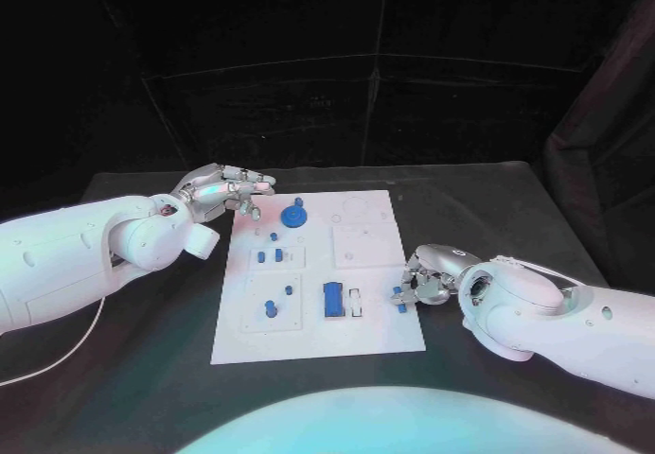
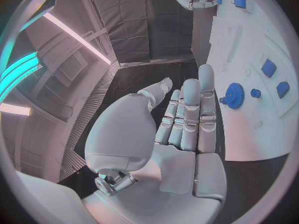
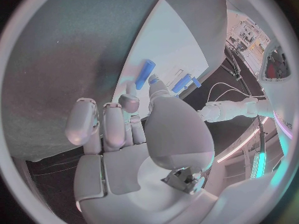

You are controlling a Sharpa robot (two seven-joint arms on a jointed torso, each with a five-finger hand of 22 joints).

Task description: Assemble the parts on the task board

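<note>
On table: white task board [image 1: 368, 336] lies flat mid-table, long side running away from the robot.
Left hand: [image 1: 225, 191] hovers at the board's far left corner, just off the edge; fingers [image 2: 191, 115] straight, side by side, thumb apart, holding nothing.
Right hand: [image 1: 426, 276] sits at the board's right edge, near end; fingers curled in at a small blue part [image 1: 400, 293] at the edge; cannot tell whether it is pinched or only touched.
Blue gear: [image 1: 298, 216] toothed wheel, on the board's far left area, near the left hand's fingertips, apart from them.
Gear in left wrist view: [image 2: 234, 95] lies flat on the board, just right of the fingers.
Blue block: [image 1: 332, 300] long rectangular part, lies flat on the near half of the board, left of the right hand.
Block in right wrist view: [image 3: 146, 73] lies on the board ahead of the fingers.
Small blue parts: pair [image 1: 271, 255] mid-left on the board; two more [image 1: 271, 307] on the near left panel; one [image 1: 274, 236] below the gear.
Board surface: pale recessed outlines [image 1: 366, 244] on the far right half.
Table: black [image 1: 505, 208], board well inside its edges.
</note>
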